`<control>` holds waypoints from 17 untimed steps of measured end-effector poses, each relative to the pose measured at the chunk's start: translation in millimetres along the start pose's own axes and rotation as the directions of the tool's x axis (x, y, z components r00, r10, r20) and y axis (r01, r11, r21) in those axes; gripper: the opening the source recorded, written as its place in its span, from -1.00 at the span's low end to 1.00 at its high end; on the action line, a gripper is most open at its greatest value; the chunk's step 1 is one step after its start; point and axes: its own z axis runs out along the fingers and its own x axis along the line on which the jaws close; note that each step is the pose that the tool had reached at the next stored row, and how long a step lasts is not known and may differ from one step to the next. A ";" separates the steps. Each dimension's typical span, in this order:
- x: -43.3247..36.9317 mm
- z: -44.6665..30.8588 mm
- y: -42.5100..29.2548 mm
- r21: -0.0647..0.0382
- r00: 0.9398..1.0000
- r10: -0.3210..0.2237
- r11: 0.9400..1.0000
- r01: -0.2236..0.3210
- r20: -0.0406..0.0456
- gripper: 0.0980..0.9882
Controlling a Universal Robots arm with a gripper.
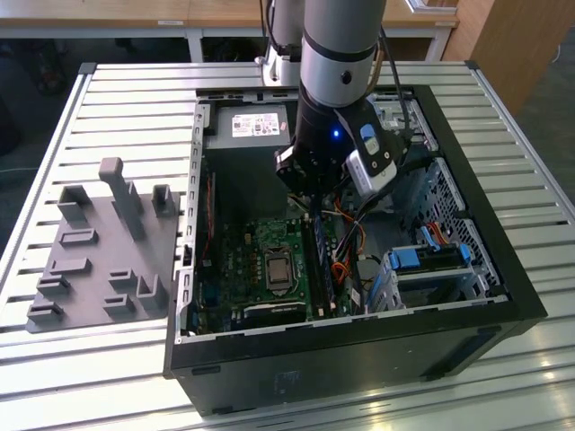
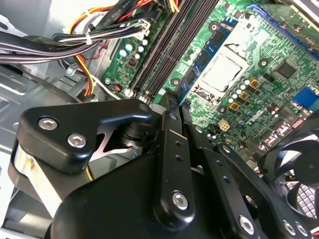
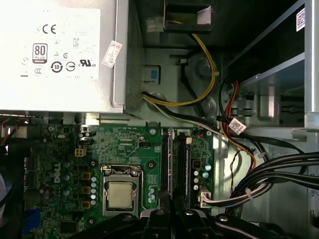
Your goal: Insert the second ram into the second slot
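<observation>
The second ram (image 2: 202, 57) is a dark-blue stick with dark chips. It is held on edge above the board, and from above it shows as a thin line (image 3: 170, 164). My gripper (image 2: 168, 99) sits low inside the open computer case, with its fingertips drawn together over the stick. The same gripper (image 3: 172, 215) shows in the first wrist view with the stick running into the narrow gap between its fingers. In the exterior view the gripper (image 1: 310, 208) hangs over the far end of the memory slots (image 1: 322, 265). Dark neighbouring slots (image 2: 159, 50) run alongside.
Bundled cables (image 2: 89, 40) lie close beside the slots. The power supply (image 1: 252, 126) fills the far end of the case. Light-blue drive brackets (image 1: 431, 256) sit at the exterior view's right. A grey fixture plate (image 1: 99, 260) lies on the slatted table outside the case. A fan (image 2: 299, 179) sits near the gripper linkage.
</observation>
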 end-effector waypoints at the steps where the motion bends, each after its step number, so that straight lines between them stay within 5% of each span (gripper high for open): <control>1: 0.0 1.0 0.0 0.000 1.000 0.000 1.000 0.000 0.000 -0.91; 11: 0.0 5.0 -1.1 0.000 1.000 0.001 1.000 -0.001 -0.006 -0.91; 17: 0.1 7.9 -8.9 0.000 1.000 0.011 1.000 -0.011 -0.011 -0.91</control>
